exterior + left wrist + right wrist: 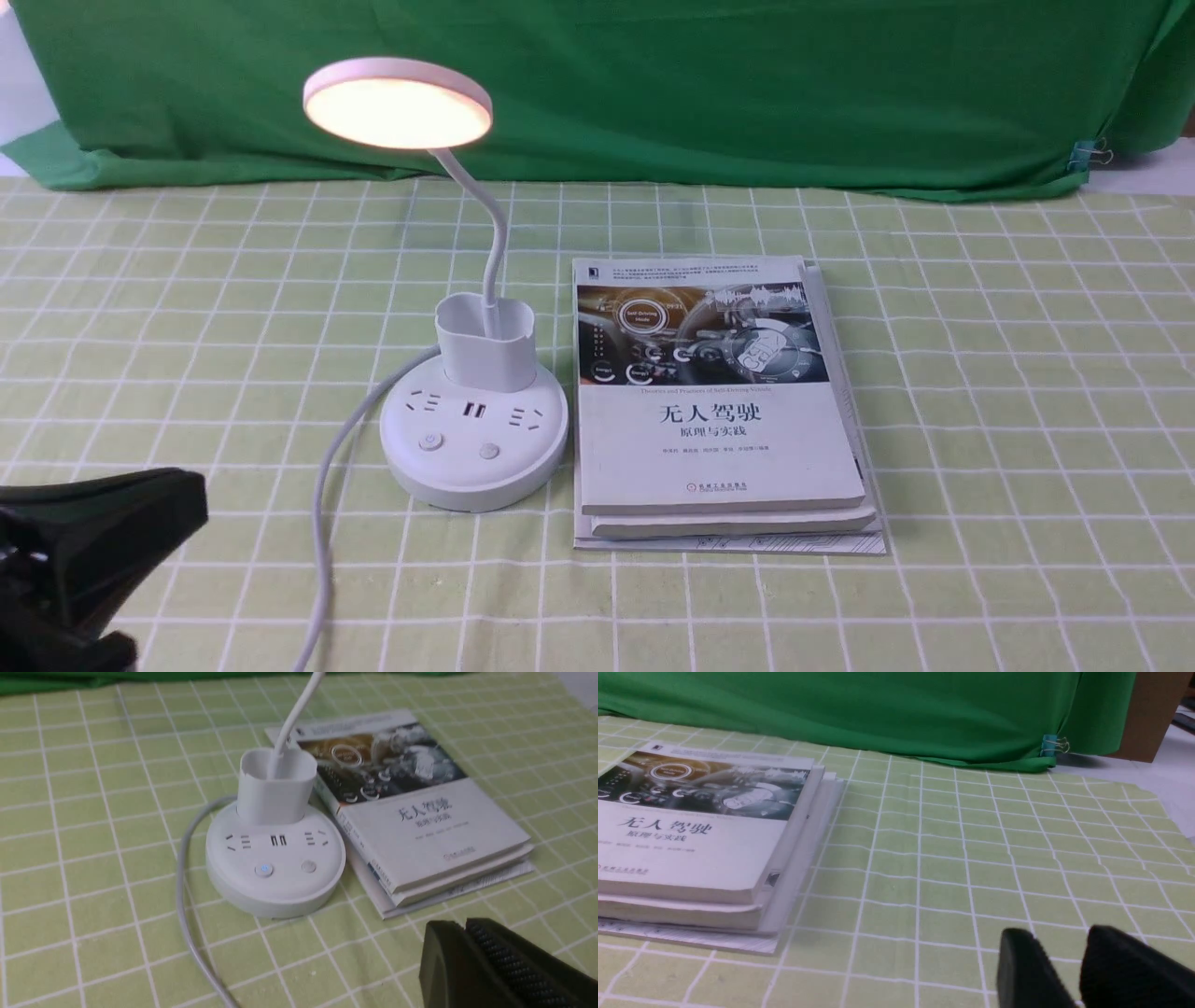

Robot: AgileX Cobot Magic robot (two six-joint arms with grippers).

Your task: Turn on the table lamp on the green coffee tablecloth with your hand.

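Green coffee tablecloth (980, 373) spreads all round the table lamp (474, 439), dark green backdrop (747, 84) behind it. Lamp lit, book stack (719, 429) just right of it. Lamp neck stands in its cup holder (485, 355). Left end effector (467, 926) front-left of lamp, fingers together. Right end effector (1064, 938): narrow gap.

stacked books (719, 411), dark green backdrop (747, 84), teal binder clip (1083, 154)

Black left end effector (463, 927), ribbed pads (511, 961)

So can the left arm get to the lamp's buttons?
Probably yes. Only cloth and the lamp's cord lie between the left gripper and the buttons, which face it; the books sit off to the side.
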